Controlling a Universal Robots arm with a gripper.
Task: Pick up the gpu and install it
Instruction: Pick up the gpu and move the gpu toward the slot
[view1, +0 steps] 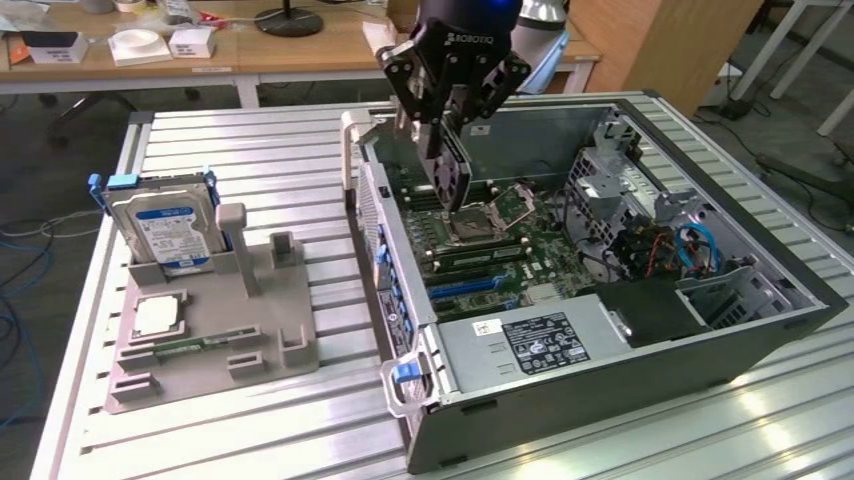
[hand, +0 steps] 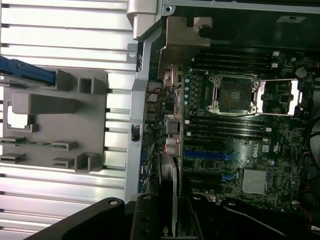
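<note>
The gpu (view1: 450, 178), a thin black card, hangs on edge under my gripper (view1: 447, 135), which is shut on its upper edge. It is in the air above the open computer case (view1: 747, 345), over the motherboard (view1: 534, 250) close to the CPU socket (view1: 489, 213). In the wrist view the gpu (hand: 168, 187) shows edge-on between my fingers (hand: 145, 220), next to the case's side wall. The blue expansion slot (hand: 212, 154) lies on the board beside the card and apart from it.
A grey parts holder (view1: 267, 330) sits on the slatted table at the exterior view's left, carrying a silver hard drive (view1: 160, 225), a CPU chip (view1: 156, 317) and a green memory stick (view1: 187, 347). The power supply (view1: 534, 345) and drive cage with cables (view1: 681, 250) crowd the case.
</note>
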